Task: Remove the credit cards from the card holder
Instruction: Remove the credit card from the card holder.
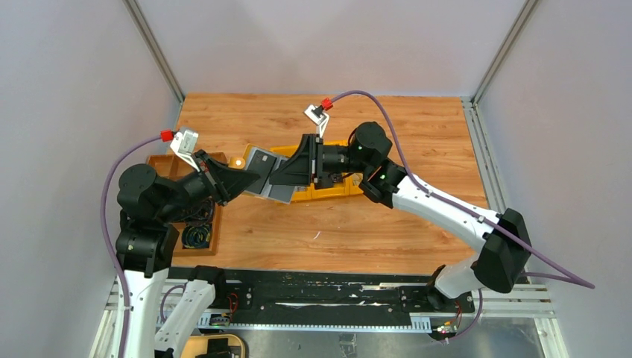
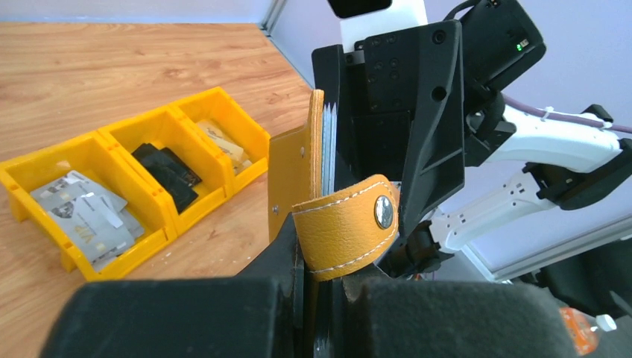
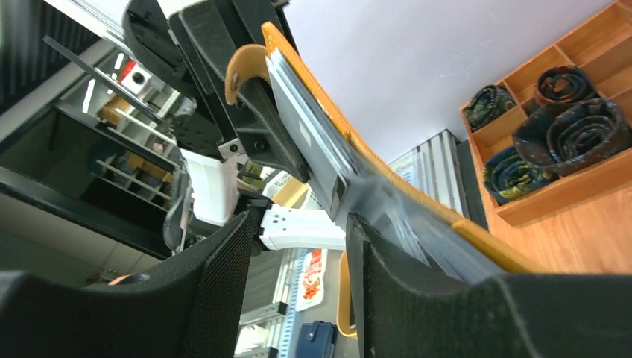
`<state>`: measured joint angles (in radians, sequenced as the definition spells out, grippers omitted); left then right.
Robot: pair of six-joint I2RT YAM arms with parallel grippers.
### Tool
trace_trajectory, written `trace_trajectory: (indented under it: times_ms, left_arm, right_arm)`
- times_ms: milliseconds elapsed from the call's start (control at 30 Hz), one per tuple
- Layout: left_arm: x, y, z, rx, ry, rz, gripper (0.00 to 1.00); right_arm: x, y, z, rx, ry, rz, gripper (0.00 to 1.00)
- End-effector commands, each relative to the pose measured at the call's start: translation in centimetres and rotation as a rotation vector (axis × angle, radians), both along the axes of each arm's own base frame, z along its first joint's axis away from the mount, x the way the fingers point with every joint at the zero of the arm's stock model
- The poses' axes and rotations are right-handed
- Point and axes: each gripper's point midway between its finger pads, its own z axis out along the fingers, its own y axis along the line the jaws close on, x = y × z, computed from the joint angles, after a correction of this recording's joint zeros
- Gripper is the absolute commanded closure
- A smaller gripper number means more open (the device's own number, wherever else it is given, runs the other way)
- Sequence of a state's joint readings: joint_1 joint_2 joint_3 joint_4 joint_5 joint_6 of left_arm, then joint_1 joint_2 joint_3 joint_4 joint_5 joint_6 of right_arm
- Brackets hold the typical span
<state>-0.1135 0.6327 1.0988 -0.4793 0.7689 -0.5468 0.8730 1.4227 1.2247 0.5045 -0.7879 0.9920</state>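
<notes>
The mustard-yellow card holder (image 1: pixel 261 159) is held up above the table, open, grey lining up. My left gripper (image 1: pixel 242 179) is shut on its near edge. In the left wrist view the holder (image 2: pixel 343 231) stands on edge between my jaws (image 2: pixel 328 291), its strap and silver snap stud curling forward. Grey cards (image 2: pixel 328 142) sit in its pockets. My right gripper (image 1: pixel 287 173) is at the holder's far end, open. In the right wrist view (image 3: pixel 298 224) nothing is between the fingers. The holder (image 3: pixel 492 250) and its grey cards (image 3: pixel 320 142) run past the outer side of the right finger.
A yellow three-compartment bin (image 2: pixel 246 130) lies behind the holder, with grey cards (image 2: pixel 86 216) in one section and black items (image 2: pixel 168 175) in the middle; it also shows in the top view (image 1: pixel 328 192). A brown compartment tray (image 1: pixel 212 242) with rolled ties (image 3: pixel 574 127) sits at the left.
</notes>
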Motion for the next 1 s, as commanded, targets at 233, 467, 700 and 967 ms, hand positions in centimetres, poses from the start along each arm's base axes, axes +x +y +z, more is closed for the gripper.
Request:
trace_trajectory:
  times_ms: [233,467,700,967]
  left_arm:
    - [-3.7,-1.8,3.8,-0.148,-0.063,-0.193,1.0]
    - [-5.2,-2.3,5.0,-0.184,-0.068,-0.271,0.99]
    - [-6.2,-2.7,4.2,-0.184,-0.032,-0.344,0.82]
    - [-6.4,-2.7,3.5,-0.164,-0.032,-0.36,0.79]
  right_arm:
    - [-0.4,0.8,0.4,0.077,0.046,0.059,0.51]
    - [-0.2,0.7,1.3,0.106,0.047,0.046,0.51]
    - [-0.6,0.6,3.9,0.233,0.06,0.102,0.57]
    - [-0.6,0.6,4.2,0.252,0.065,0.109,0.66]
